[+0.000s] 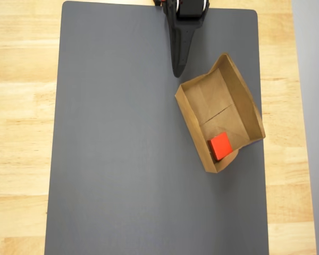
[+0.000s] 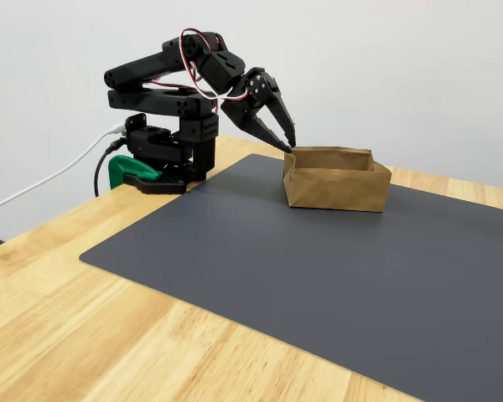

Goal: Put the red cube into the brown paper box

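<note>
The red cube (image 1: 220,145) lies inside the brown paper box (image 1: 245,94), in the corner nearest the bottom of the overhead view. From the side, the box (image 2: 335,186) hides the cube behind its front wall. My black gripper (image 1: 178,71) points down just beyond the box's upper-left corner, apart from the cube. Its fingers meet at the tips and hold nothing. In the fixed view the gripper (image 2: 290,144) hangs just over the box's left rim, with the arm folded back over its base.
A dark grey mat (image 1: 122,149) covers most of the light wooden table (image 1: 21,106). The box sits on the mat's right side. The arm's base and a green clamp (image 2: 126,170) stand at the mat's far edge, with a white cable trailing left.
</note>
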